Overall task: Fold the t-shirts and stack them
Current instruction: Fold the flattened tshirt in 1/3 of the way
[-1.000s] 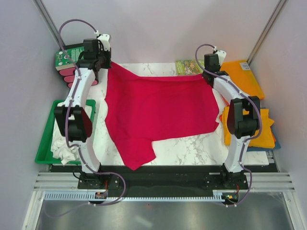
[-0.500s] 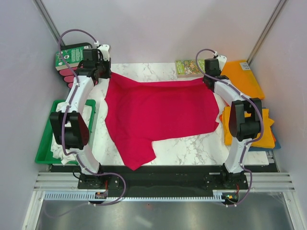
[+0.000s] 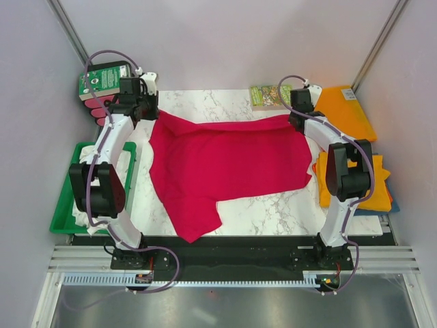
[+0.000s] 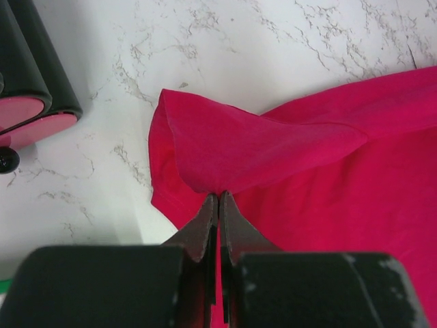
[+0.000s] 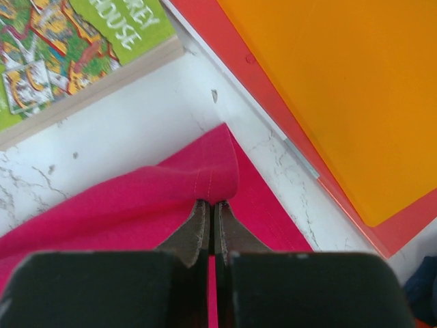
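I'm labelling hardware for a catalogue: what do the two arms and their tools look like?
Left arm and right arm: white tubular links joined by chunky black joint housings, with a lilac cable looping along each. Left tool and right tool: black blocky body, two dark tapered fingers.

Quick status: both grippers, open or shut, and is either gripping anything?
Left gripper: shut, pinching the far left corner of the red t-shirt.
Right gripper: shut, pinching the far right corner of the same shirt.
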Motion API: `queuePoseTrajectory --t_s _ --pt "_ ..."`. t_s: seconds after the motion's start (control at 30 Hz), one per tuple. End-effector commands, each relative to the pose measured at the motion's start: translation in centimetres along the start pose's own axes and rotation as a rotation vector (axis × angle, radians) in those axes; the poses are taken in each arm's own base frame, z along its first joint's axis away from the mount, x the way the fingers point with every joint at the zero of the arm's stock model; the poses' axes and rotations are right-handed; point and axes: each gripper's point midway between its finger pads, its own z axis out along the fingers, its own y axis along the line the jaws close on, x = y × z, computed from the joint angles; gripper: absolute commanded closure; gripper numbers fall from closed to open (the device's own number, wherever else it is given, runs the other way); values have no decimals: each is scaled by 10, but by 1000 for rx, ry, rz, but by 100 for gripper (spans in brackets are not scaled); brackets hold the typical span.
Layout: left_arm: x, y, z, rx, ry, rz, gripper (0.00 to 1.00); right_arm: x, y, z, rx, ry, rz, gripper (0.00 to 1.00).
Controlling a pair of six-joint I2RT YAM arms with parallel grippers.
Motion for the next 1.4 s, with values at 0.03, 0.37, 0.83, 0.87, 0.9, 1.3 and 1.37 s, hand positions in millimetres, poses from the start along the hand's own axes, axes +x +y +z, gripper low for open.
queuePoseTrajectory --t_s 0.03,0.37,0.83,0.87,0.9,1.3,1.37 --pt "-7 -6 -24 17 -54 -24 98 0 -12 -7 30 -14 36 100" --pt "61 -14 -11 53 95 -32 98 17 -16 5 66 29 11 100" --pt "98 -8 17 38 200 -39 98 52 -29 22 156 124 -22 100" --pt "101 -8 19 40 209 -39 98 54 -30 23 167 128 -30 100" --pt "102 -8 19 42 212 -37 98 54 -31 25 173 129 -33 100" --pt "103 -7 17 36 208 -26 71 37 -26 26 153 78 11 54" --pt "80 -9 8 37 146 -34 37 11 -20 16 125 24 38 40"
